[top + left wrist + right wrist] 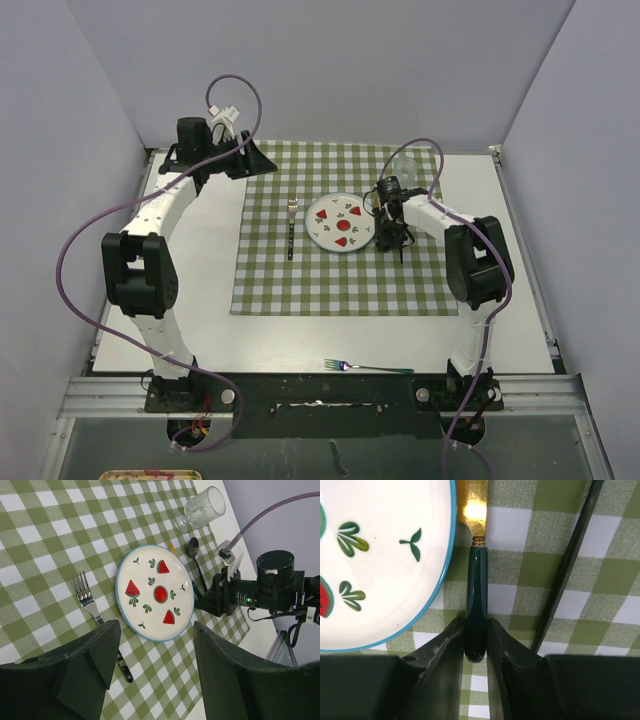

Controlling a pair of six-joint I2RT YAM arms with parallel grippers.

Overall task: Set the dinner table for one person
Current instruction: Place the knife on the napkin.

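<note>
A: Where was the large flat white metal-railed rectangular worktop (pixel 205 300)?
B: Beneath both. The right end effector (pixel 476 630) clamped the dark-green-handled gold knife (pixel 476 587); the left end effector (pixel 156 635) gaped apart, empty.

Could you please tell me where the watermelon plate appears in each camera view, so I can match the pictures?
Top external: the plate lies right of centre, just right of the fork.
Left wrist: the plate sits in the middle, with the fork to its left.
Right wrist: the plate fills the upper left corner, beside the knife.
Shared landmark: the green checked cloth under it, in all three views.
</note>
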